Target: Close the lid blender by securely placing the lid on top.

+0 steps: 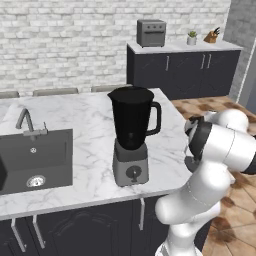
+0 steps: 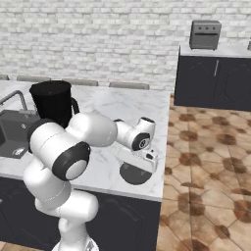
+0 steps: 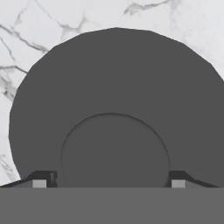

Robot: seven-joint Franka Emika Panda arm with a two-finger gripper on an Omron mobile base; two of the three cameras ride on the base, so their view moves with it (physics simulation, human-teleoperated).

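We see the lid (image 3: 113,118) lying flat on the marble surface (image 2: 132,110), right of the blender (image 1: 131,135) near the surface's corner; being round, it has no long axis, its raised centre facing up. Our fingers (image 3: 40,180) hang spread directly above, straddling that centre, gripping nothing.

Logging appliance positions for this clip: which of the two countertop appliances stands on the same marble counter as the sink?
The blender, black jar on a grey dial base, stands right of the sink. The grey toaster oven sits on the far back counter by the brick wall.
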